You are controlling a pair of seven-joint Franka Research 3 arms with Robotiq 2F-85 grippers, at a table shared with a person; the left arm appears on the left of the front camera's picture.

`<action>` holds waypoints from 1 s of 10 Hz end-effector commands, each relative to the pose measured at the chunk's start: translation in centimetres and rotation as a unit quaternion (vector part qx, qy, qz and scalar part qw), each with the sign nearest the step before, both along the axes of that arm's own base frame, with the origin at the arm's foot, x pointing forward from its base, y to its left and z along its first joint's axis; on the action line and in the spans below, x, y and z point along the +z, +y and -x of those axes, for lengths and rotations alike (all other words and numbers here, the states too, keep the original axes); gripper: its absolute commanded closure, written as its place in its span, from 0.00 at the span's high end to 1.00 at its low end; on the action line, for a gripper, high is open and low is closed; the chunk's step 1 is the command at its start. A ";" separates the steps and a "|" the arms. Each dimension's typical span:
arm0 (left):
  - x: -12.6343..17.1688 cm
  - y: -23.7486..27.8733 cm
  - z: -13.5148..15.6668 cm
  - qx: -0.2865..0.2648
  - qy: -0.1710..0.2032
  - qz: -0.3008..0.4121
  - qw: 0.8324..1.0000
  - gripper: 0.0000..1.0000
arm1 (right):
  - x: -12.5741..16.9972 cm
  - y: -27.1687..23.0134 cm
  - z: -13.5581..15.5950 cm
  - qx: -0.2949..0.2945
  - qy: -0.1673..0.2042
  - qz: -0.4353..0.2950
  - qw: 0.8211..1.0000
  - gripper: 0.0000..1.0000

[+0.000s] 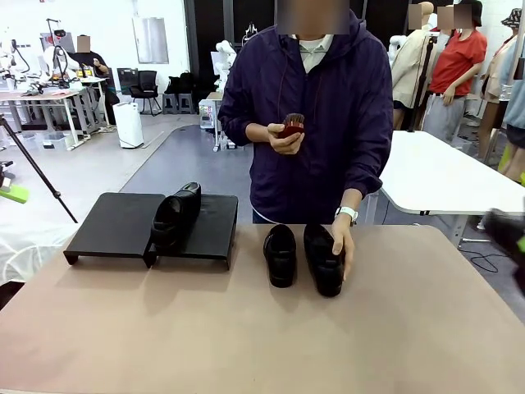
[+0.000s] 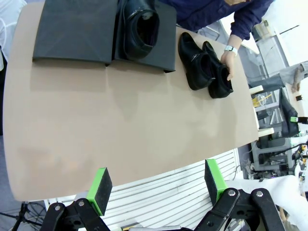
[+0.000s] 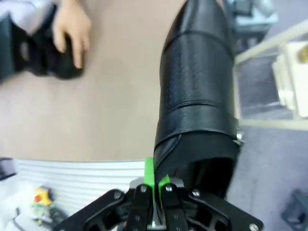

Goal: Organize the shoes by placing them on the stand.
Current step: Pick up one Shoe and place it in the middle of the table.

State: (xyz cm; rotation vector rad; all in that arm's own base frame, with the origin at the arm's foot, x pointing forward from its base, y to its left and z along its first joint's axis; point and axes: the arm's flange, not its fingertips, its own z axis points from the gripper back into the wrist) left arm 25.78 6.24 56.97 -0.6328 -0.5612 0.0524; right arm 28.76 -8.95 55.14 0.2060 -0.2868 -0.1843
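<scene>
The black stand [image 1: 115, 223] sits at the table's far left with one glossy black shoe [image 1: 175, 215] on it, near the seam between its two panels. Two more shoes [image 1: 280, 254] [image 1: 323, 259] stand side by side at the far middle, and the person's hand [image 1: 343, 246] rests on the right one. In the right wrist view my right gripper [image 3: 155, 179] is shut on the rim of a fourth black shoe [image 3: 199, 96], held beyond the table's right edge. My left gripper [image 2: 157, 180] is open and empty, high above the near table edge.
The person stands at the far side and holds a small brown-red object [image 1: 292, 125] at chest height. A white table [image 1: 443, 176] stands behind on the right. The brown tabletop [image 1: 246, 328] is bare from the shoes to the near edge.
</scene>
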 end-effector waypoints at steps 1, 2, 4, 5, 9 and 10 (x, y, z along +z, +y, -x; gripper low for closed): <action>0.0 0.2 -0.2 -0.001 -0.006 0.002 1.000 1.00 | 1.6 -2.0 0.5 -0.003 -0.001 0.000 1.000 0.00; 0.0 0.2 -0.2 -0.001 -0.006 0.002 1.000 1.00 | 1.3 -2.4 0.6 -0.009 -0.002 -0.008 1.000 0.00; 0.0 0.2 -0.2 -0.001 -0.006 0.002 1.000 1.00 | 0.6 -2.4 0.4 -0.017 -0.005 -0.014 1.000 0.00; 0.0 0.2 -0.2 -0.001 -0.006 0.002 1.000 1.00 | 0.6 -2.2 0.3 -0.020 -0.010 -0.016 1.000 0.00; 0.0 0.2 -0.2 -0.001 -0.006 0.002 1.000 1.00 | 4.1 6.9 1.8 -0.028 -0.011 -0.002 1.000 0.00; 0.0 0.2 -0.2 -0.001 -0.006 0.002 1.000 1.00 | 5.2 10.9 2.4 -0.031 -0.005 0.002 1.000 0.00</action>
